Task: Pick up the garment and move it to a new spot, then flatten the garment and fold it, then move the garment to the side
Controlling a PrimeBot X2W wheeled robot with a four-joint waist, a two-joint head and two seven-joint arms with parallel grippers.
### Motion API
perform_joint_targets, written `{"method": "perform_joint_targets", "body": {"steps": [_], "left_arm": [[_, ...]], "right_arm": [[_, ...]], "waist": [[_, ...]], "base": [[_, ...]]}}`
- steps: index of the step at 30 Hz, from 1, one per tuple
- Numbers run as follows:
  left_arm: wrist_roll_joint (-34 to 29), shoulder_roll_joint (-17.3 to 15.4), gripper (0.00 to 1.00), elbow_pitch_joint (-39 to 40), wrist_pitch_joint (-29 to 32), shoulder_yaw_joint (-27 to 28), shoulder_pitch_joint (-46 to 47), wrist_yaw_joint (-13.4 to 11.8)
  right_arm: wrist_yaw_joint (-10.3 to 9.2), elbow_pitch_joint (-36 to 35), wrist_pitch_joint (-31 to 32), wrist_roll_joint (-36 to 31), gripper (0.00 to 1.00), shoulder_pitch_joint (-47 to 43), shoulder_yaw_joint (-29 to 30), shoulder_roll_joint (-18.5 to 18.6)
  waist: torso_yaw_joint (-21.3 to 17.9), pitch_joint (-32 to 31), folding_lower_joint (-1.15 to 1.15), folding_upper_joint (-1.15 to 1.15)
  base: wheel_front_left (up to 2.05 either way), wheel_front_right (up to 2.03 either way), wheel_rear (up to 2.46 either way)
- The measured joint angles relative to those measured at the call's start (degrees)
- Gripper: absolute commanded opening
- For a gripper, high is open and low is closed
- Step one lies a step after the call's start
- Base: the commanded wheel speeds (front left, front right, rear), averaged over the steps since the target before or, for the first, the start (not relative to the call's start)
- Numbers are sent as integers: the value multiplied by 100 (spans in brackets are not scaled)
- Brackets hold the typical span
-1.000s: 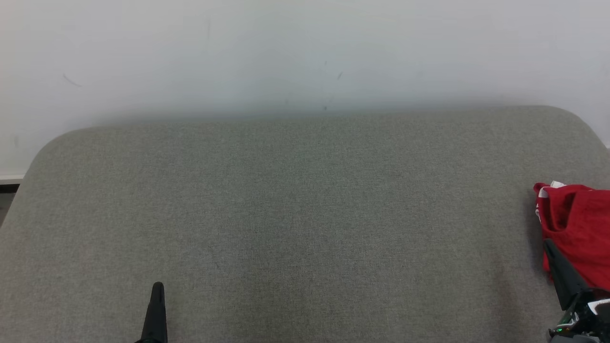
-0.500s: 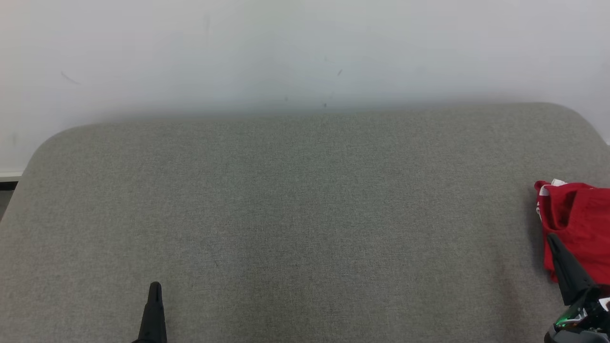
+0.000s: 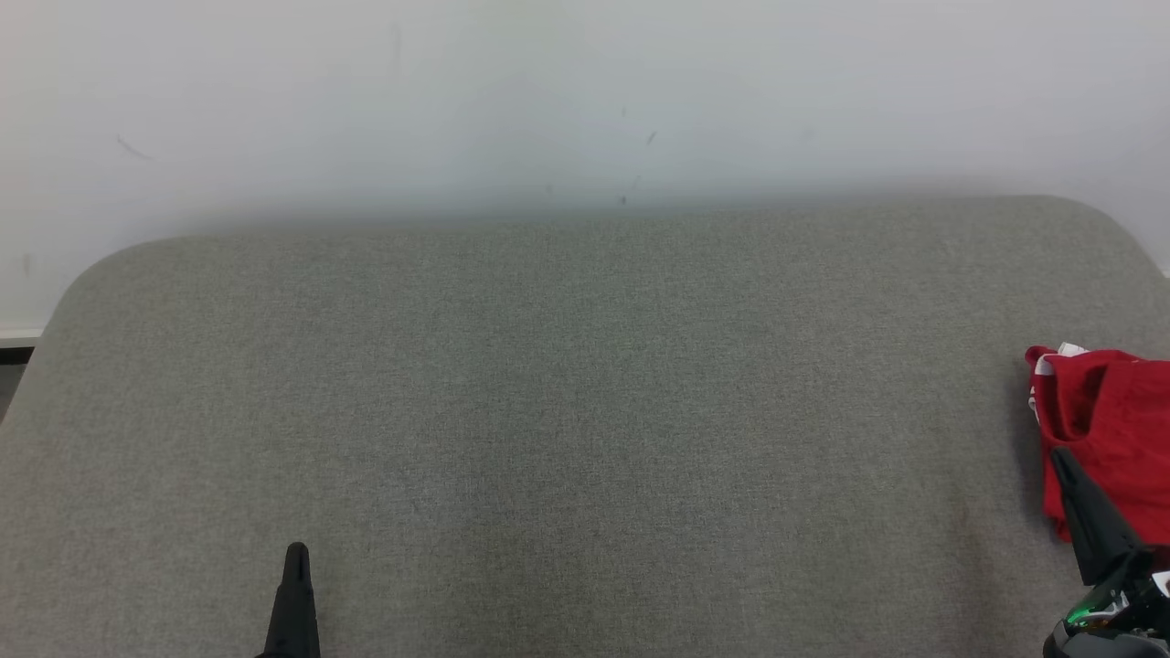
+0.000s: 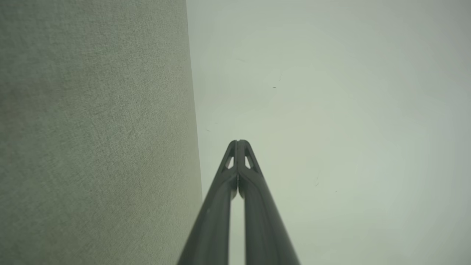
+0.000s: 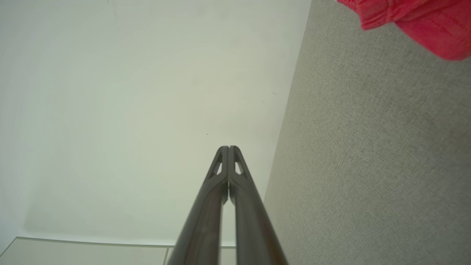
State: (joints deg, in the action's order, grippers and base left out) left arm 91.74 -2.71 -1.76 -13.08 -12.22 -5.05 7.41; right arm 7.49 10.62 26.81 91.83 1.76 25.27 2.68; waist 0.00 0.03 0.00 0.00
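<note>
A red garment (image 3: 1111,429) with a bit of white trim lies bunched at the right edge of the grey fabric surface (image 3: 585,411), partly cut off by the head view's border. It also shows at the top right of the right wrist view as red garment (image 5: 419,22). My right gripper (image 3: 1058,457) is shut and empty, its tip in front of the garment's near left edge; its fingers (image 5: 229,149) press together. My left gripper (image 3: 297,551) is shut and empty at the lower left, far from the garment, fingertips (image 4: 239,142) touching.
A pale wall (image 3: 585,100) rises just behind the grey surface's rounded far edge. At the far left the surface ends by a strip of skirting and floor (image 3: 14,352). The wide grey middle lies flat between the two grippers.
The camera tipped slightly, so the whole picture shifted a little. The right gripper moved slightly right and higher in view; the left gripper and the garment stayed put.
</note>
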Motion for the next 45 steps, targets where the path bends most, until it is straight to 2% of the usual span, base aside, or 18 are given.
{"method": "perform_joint_targets", "body": {"steps": [45], "left_arm": [[1, 1, 0, 0, 0, 0, -1, 1]], "right_arm": [[0, 1, 0, 0, 0, 1, 1, 1]], "waist": [[0, 0, 0, 0]], "base": [[0, 0, 0]]}}
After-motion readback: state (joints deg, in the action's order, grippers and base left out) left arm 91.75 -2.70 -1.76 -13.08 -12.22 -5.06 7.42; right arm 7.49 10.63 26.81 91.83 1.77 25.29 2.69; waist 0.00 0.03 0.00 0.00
